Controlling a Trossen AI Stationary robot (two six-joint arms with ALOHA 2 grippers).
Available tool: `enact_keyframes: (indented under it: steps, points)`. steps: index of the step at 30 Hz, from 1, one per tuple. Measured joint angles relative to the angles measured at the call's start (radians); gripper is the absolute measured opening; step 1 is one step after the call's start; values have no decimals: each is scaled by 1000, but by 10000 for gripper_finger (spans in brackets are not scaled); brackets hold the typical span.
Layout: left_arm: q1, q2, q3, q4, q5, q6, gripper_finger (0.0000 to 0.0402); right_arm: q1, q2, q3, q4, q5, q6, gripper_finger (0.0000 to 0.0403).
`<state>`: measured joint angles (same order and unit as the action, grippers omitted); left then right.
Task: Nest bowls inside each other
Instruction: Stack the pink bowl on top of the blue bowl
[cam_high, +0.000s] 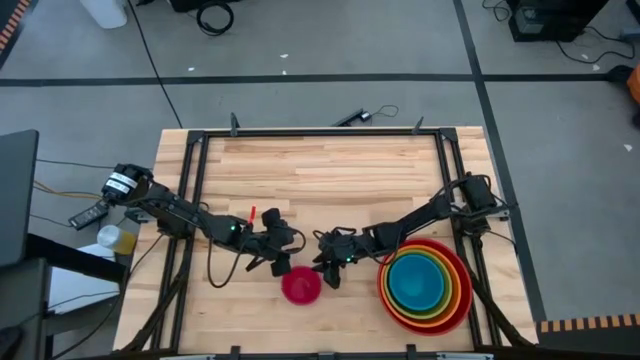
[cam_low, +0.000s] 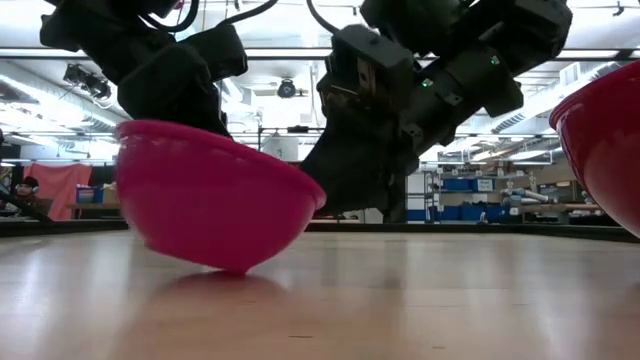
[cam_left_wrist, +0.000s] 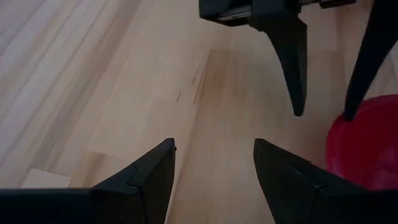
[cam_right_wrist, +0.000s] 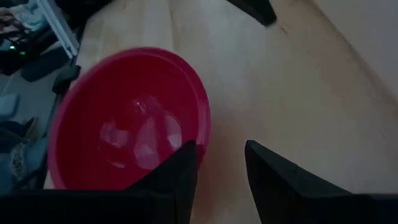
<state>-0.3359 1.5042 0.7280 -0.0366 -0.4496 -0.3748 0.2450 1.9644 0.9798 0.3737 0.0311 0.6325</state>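
Note:
A magenta bowl sits tilted near the table's front middle, its right rim low and its left rim high. My right gripper is open at the bowl's right side. One finger is at the rim and the other is over bare wood. My left gripper stands open just behind the bowl's left side, with only table between its fingers. A stack of nested bowls, red outermost and teal innermost, rests at the front right. My right gripper meets the magenta bowl with one finger only, at the rim's right side. That finger slants down from the table's right, and nothing lies between the two fingers. The bowl rests on the edge of its base, tipped down toward this finger.
Black frame rails run along the table's left, right and far sides. A small red tag sticks up from the left arm near its gripper. Bare wood lies between the magenta bowl and the stack.

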Motion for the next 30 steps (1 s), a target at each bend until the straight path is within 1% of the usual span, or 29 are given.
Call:
enact_keyframes:
  steps: [3, 7, 10, 11, 14, 17, 20, 23, 25, 26, 28, 30]
  points:
    - [0, 0, 0, -2, 0, 0, 220, 2, -4, 0, 1, -8, -16, 144]
    - [0, 0, 0, -4, 0, -1, 220, 4, -6, 0, 60, -33, -23, 144]
    - [-1, 0, 0, -6, 4, -17, 220, 12, 20, 7, 136, -51, -8, 144]
    - [-2, 0, 0, -10, 22, -25, 220, 16, 37, 18, 138, -52, -4, 144]
    - [-5, 0, 0, -24, 69, -32, 220, 30, 92, 70, 132, -58, -23, 144]
    - [-15, 0, 0, -38, 74, -51, 220, 38, 131, 131, 119, -82, -66, 144]
    - [-19, 0, 0, -52, 73, -60, 220, 42, 158, 192, 7, -80, -126, 141]
    - [-22, 0, 0, -64, 73, -63, 220, 41, 163, 253, -187, -40, -167, 116]
    - [-22, 0, 0, -69, 73, -63, 220, 41, 159, 286, -295, 0, -197, 78]
    - [-22, 0, 0, -72, 72, -63, 220, 41, 154, 297, -338, 20, -208, 54]
    - [-22, 0, 0, -70, 69, -62, 220, 41, 132, 314, -384, 42, -236, 16]
    - [-21, 0, 0, -70, 69, -62, 220, 41, 111, 315, -408, 63, -247, 12]
